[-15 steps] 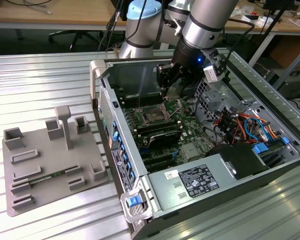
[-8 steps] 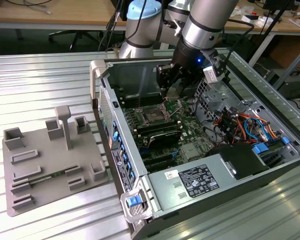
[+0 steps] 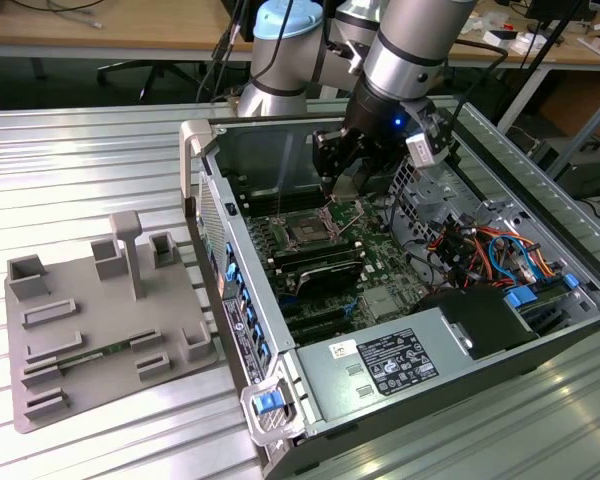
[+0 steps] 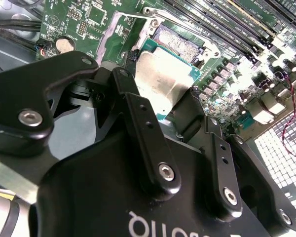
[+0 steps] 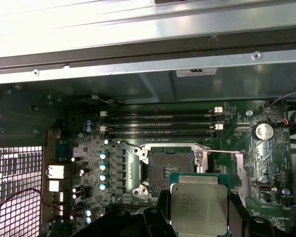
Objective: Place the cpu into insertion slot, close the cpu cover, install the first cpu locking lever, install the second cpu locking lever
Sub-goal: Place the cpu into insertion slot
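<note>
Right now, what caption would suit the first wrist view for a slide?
Gripper holding the cpu near the empty insertion slot on the motherboard.

There is one cpu (image 5: pixel 197 207), one insertion slot (image 5: pixel 170 165) and one round coin battery (image 5: pixel 262 131). The exterior view has one open computer case (image 3: pixel 242 290), one grey holder plate (image 3: pixel 90 300) and one robot arm (image 3: pixel 410 50).

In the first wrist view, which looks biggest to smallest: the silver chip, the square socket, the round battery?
1. The cpu and the insertion slot look about alike; the cpu is nearer the camera, so I won't rank them.
2. The round battery, clearly smallest.
</note>
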`<action>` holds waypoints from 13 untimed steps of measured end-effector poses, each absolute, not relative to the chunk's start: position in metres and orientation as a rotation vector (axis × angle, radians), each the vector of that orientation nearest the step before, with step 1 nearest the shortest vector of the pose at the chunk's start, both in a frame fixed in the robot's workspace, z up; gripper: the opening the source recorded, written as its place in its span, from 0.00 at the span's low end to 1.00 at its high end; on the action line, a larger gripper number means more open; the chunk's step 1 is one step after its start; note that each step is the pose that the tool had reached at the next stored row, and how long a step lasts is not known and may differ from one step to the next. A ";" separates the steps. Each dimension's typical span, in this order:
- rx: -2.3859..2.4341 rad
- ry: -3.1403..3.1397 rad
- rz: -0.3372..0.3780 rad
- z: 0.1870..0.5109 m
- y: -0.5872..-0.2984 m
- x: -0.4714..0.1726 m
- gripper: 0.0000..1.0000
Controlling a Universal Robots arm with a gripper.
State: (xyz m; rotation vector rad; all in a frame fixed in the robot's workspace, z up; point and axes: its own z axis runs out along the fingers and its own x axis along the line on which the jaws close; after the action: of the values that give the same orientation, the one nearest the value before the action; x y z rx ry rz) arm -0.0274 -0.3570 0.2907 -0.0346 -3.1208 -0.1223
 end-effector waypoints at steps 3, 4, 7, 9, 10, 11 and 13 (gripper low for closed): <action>-0.035 -3.121 -0.121 0.290 -0.357 -0.027 0.55; -0.035 -3.121 -0.121 0.290 -0.357 -0.027 0.55; -0.035 -3.121 -0.119 0.289 -0.357 -0.027 0.55; -0.035 -3.121 -0.119 0.289 -0.357 -0.027 0.55; -0.035 -3.121 -0.118 0.289 -0.357 -0.027 0.55; -0.035 -3.121 -0.118 0.288 -0.357 -0.027 0.55; -0.035 -3.121 -0.116 0.287 -0.357 -0.027 0.55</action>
State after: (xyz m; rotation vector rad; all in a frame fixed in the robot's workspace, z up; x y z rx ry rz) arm -0.0274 -0.3570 0.2870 -0.0346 -3.1211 -0.1156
